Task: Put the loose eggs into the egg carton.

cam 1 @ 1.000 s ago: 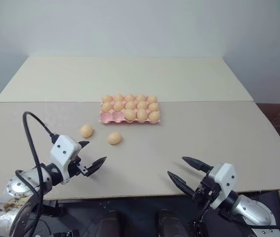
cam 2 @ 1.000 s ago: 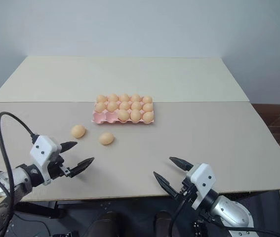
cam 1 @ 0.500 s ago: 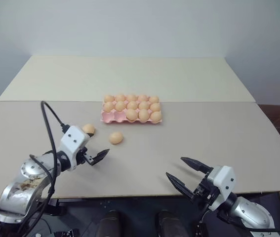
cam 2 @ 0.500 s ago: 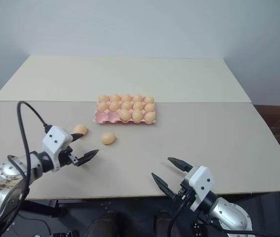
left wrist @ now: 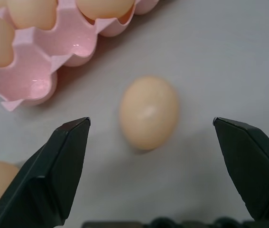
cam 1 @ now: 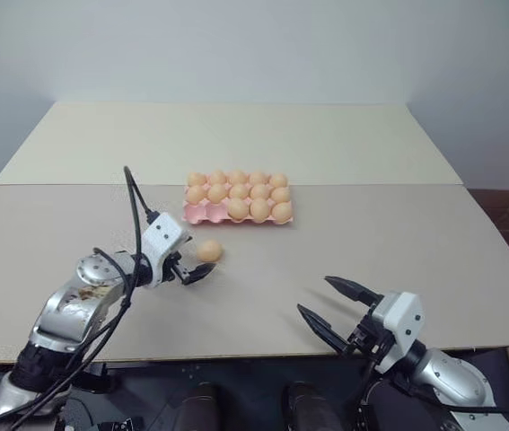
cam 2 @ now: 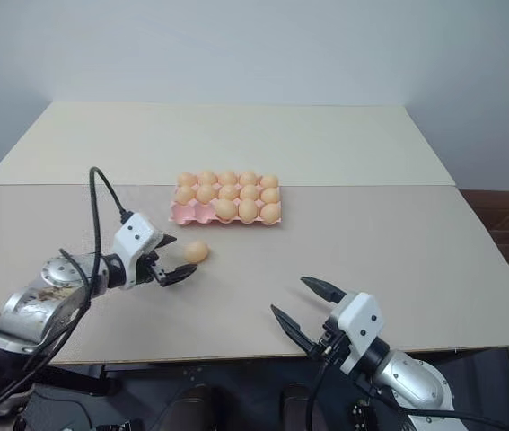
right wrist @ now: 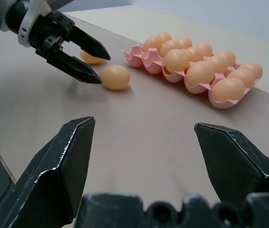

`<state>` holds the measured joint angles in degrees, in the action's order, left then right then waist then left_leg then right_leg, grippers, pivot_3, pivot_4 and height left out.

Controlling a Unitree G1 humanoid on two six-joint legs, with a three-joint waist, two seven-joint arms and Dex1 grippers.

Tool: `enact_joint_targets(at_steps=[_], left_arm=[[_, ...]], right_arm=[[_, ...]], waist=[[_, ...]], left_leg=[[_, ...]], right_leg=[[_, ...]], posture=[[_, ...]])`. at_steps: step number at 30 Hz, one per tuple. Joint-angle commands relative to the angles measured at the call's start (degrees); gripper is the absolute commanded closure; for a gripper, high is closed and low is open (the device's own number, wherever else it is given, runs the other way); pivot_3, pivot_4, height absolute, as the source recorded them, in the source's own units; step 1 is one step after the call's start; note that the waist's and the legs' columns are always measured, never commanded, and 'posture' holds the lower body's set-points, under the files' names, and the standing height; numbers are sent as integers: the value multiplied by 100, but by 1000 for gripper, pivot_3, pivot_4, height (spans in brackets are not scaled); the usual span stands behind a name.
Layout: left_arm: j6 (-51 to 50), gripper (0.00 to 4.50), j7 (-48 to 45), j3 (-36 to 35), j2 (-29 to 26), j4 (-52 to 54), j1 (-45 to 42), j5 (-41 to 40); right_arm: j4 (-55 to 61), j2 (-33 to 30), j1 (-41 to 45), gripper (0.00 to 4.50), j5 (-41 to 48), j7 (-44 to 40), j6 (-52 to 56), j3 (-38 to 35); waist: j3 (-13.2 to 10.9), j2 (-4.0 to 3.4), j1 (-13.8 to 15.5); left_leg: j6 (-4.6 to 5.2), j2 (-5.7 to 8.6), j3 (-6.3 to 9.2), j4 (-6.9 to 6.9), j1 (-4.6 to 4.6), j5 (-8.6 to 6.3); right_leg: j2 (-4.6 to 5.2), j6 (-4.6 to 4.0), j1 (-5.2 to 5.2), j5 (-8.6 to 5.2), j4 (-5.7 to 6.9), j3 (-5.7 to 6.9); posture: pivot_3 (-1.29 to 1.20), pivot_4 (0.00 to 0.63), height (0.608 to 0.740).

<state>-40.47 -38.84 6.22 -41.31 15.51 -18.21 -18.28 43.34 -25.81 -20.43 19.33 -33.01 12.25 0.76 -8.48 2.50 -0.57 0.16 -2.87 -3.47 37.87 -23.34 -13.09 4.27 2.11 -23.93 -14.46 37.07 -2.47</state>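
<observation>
L tool [left wrist: 148,137] open round loose egg [left wrist: 149,112], by carton [left wrist: 39,71]

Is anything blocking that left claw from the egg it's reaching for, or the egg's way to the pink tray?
Nothing visible. The left gripper has its fingers open on either side of the loose egg, bare table between. The egg carton lies just beyond, with two empty cups at its near corner.

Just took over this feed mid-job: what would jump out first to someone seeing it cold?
The pink egg carton near the middle of the table, nearly full, with two empty cups at its near left corner. Just in front of it, the left hand, fingers spread wide, points at a loose egg on the table; a second loose egg lies behind that hand. The right hand hangs open at the table's near edge.
</observation>
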Motion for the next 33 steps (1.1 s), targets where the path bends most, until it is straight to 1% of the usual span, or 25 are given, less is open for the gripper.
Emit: enact_joint_targets(at_steps=[1, 5, 8, 12, 15, 18, 20, 25, 28, 32, 33], left_arm=[[-45, 0, -138, 112, 28, -77, -212, 82], [-122, 0, -319, 237, 22, -238, -364, 81], [-119, 612, -373, 242, 37, -315, -386, 95], [-58, 1815, -375, 231, 85, -427, -422, 136], [-14, 2833, -325, 207, 119, -455, -417, 189], [90, 3753, -98, 25, 188, -383, -372, 287], [125, 4470, 106, -113, 228, -216, -369, 370], [-36, 4490, 497, -410, 307, 393, -284, 394], [-213, 4490, 593, -569, 296, 793, -59, 321], [-411, 4490, 692, -1103, 275, 1252, 419, 147], [-439, 4316, 691, -1286, 270, 1316, 521, 69]], right_arm=[[293, -15, 113, 492, 111, 75, 47, -10], [345, -26, 180, 492, 125, 126, 113, 19], [358, -12, 229, 444, 118, 175, 138, 27], [376, -8, 254, 444, 124, 220, 187, 33], [367, -17, 278, 444, 125, 227, 199, 27], [340, -31, 313, 444, 148, 213, 193, -22], [315, -38, 341, 444, 159, 201, 182, -48], [263, -60, 415, 444, 185, 167, 169, -60], [247, -109, 419, 444, 228, 121, 177, -68], [263, -88, 426, 444, 266, 170, 187, -80], [257, -80, 426, 444, 271, 186, 190, -87]], waist=[[0, 0, -4], [0, 0, -4], [0, 0, -5], [0, 0, -3], [0, 1, -3], [0, 1, -3], [0, 1, -4], [1, 1, -2], [1, 1, -11], [1, 1, -20], [1, 1, -16]], left_leg=[[0, 0, 0, 0, 0, 0], [0, 0, 1, 0, 0, 0], [0, 0, 1, 0, -1, 0], [0, 0, 2, 1, 0, 0], [0, 1, 2, 2, -1, 0], [0, 1, 3, 2, -2, 0], [1, 1, 3, 2, -1, 0], [0, 1, 4, 2, -3, 0], [0, 1, 5, 2, -2, 0], [1, 0, 4, 2, 1, 0], [1, -1, 5, 2, 2, 0]], right_leg=[[0, 0, 0, 0, 0, 0], [-2, 0, 0, 0, 2, 0], [-1, 1, 0, 0, 2, 0], [-1, 1, 0, 0, 3, 0], [-1, 1, 0, 0, 3, 0], [-1, 2, 0, -1, 3, 0], [-1, 2, 0, 0, 3, 0], [0, 3, 0, 0, 3, 0], [0, 5, 0, 1, 3, -1], [-1, 5, 1, 1, 6, -3], [-1, 4, 0, 2, 7, -2]], posture=[[0, 150, 740], [0, 150, 740], [0, 150, 740], [0, 150, 740], [0, 150, 740], [0, 150, 740], [0, 150, 740], [0, 150, 740], [0, 150, 740], [0, 150, 740], [0, 150, 740]])
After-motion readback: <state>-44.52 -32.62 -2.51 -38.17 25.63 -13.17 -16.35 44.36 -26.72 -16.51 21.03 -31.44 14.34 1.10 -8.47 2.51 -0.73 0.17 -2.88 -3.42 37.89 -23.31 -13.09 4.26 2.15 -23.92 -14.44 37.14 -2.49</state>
